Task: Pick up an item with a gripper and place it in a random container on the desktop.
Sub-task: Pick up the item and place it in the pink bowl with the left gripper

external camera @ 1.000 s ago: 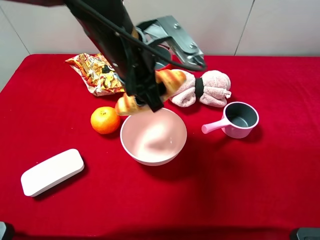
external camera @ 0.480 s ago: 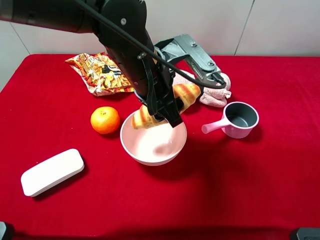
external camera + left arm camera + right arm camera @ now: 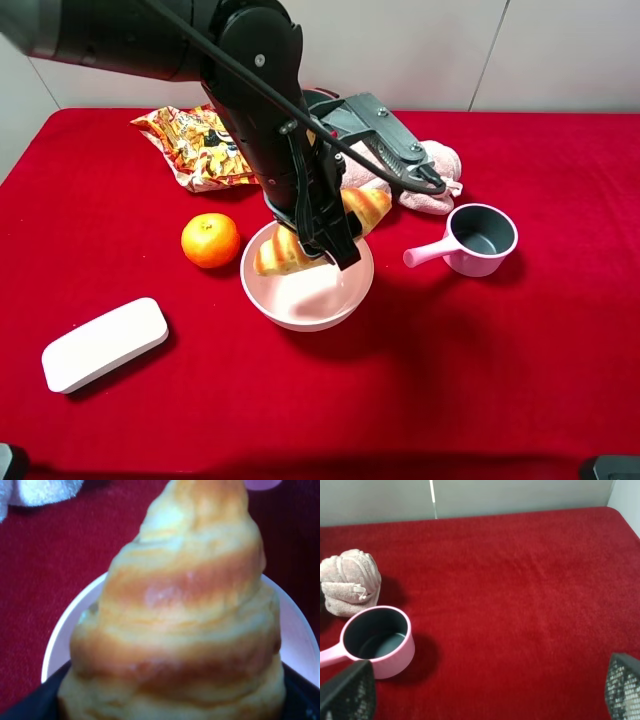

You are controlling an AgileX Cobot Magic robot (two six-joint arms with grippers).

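Note:
My left gripper point(image 3: 322, 238) is shut on the golden-brown croissant point(image 3: 366, 207) at its middle and holds it crosswise just above the pale pink bowl point(image 3: 305, 300) on the red desktop point(image 3: 500, 380). One end of the croissant dips inside the bowl's rim. In the left wrist view the croissant point(image 3: 185, 620) fills the frame, with the bowl's rim point(image 3: 57, 632) behind it and dark fingers point(image 3: 25, 707) at its sides. My right gripper point(image 3: 485, 695) is open and empty over bare red cloth; it does not show in the exterior view.
An orange point(image 3: 210, 240) lies left of the bowl. A small pink saucepan point(image 3: 480, 238) stands to its right, a rolled pink towel point(image 3: 432, 178) and a snack bag point(image 3: 190, 145) behind it. A flat white box point(image 3: 105, 343) lies front left.
My left gripper has carried the croissant to the right and down, from above the bowl's far left rim to low over the bowl. The right arm has not moved.

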